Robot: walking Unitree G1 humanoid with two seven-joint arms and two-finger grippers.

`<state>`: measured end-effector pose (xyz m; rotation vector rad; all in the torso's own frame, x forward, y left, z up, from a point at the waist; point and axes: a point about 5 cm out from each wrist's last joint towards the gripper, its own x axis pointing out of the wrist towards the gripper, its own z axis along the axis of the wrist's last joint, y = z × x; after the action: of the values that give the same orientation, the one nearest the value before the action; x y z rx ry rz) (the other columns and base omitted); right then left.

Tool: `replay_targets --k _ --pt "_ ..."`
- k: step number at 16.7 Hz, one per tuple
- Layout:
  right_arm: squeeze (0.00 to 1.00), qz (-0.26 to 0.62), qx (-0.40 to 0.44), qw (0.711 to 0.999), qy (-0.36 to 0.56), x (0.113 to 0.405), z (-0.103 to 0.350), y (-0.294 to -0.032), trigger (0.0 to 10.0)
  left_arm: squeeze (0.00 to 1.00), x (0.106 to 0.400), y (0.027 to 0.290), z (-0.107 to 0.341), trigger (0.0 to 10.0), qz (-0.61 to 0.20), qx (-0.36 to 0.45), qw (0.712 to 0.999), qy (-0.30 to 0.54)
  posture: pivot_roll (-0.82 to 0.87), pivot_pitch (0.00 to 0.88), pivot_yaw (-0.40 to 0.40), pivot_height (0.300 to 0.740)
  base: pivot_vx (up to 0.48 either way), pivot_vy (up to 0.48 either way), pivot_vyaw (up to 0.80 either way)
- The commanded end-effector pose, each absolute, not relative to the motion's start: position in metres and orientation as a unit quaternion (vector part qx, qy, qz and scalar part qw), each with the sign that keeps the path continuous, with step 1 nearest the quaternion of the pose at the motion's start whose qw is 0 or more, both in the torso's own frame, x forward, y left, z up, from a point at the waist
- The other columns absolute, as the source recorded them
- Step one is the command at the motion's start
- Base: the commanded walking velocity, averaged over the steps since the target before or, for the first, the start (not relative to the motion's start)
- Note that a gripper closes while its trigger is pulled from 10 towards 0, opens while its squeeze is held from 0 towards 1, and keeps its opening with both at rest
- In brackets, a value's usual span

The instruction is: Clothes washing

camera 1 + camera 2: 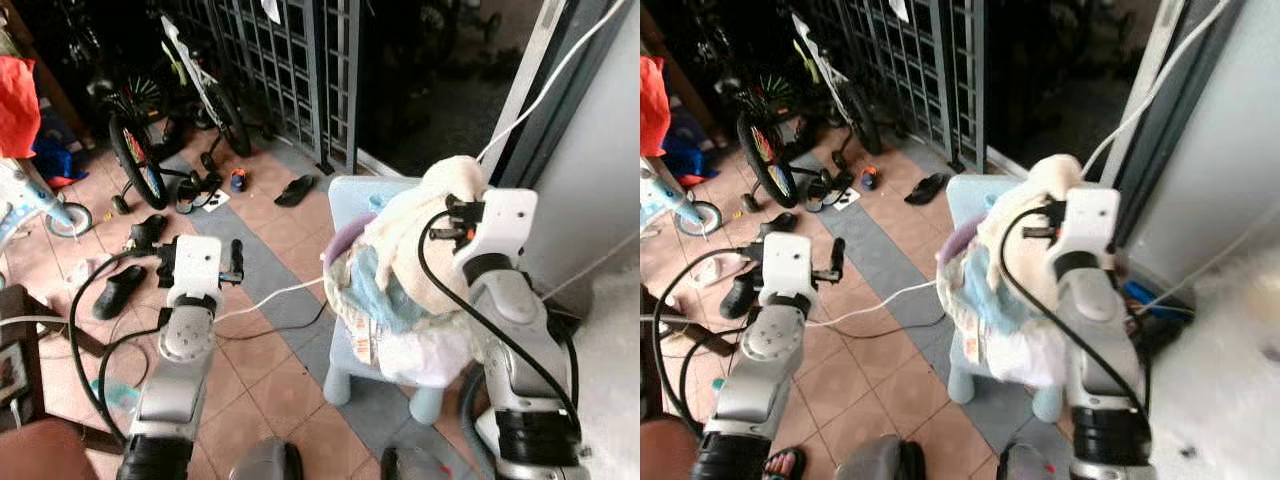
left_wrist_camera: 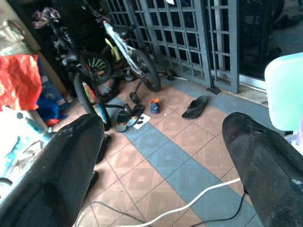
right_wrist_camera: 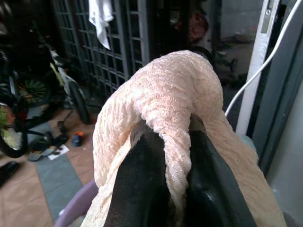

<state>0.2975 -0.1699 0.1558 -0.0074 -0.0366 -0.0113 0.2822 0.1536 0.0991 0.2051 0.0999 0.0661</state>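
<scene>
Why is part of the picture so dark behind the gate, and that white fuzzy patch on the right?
Head views: daylight falls on the tiled floor, while the space behind the metal gate lies in deep shade; the white patch is overexposed and blurred. Right wrist view: the right gripper and its cream cloth are sharp, the background soft.

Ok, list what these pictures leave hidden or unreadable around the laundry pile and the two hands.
- Right hand: the cream cloth wraps its fingertips in the right wrist view.
- Basket under the clothes pile: buried by laundry in the eye views; only a purple rim shows.
- Blue stool: seat covered by the pile.
- Left hand: finger bases cut off by the left wrist view's bottom edge.
</scene>
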Motion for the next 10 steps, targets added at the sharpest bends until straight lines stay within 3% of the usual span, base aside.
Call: replay_targets --k 1,3,8,10 --pt "0.0 0.0 -0.005 1.0 -0.031 0.299 0.161 -0.168 10.0 0.0 0.281 0.156 0.098 10.0 0.041 0.104 0.992 0.052 -0.08 0.0 0.096 0.74 -0.251 0.0 0.0" --pt "0.0 0.001 -0.006 1.0 -0.029 0.301 0.161 -0.168 10.0 0.0 0.281 0.157 0.098 10.0 0.041 0.104 0.993 0.049 -0.08 0.0 0.096 0.74 0.0 0.0 -0.23" --pt "0.0 0.001 -0.008 0.999 -0.031 0.304 0.161 -0.166 10.0 0.0 0.281 0.161 0.106 10.0 0.023 0.1 0.994 0.026 -0.07 0.013 0.104 0.74 0.0 0.0 -0.79" --pt "0.0 0.002 -0.018 0.999 -0.046 0.307 0.167 -0.163 10.0 0.0 0.283 0.163 0.112 10.0 0.022 0.101 0.994 0.017 -0.06 0.021 0.115 0.74 0.0 -0.377 -0.8"
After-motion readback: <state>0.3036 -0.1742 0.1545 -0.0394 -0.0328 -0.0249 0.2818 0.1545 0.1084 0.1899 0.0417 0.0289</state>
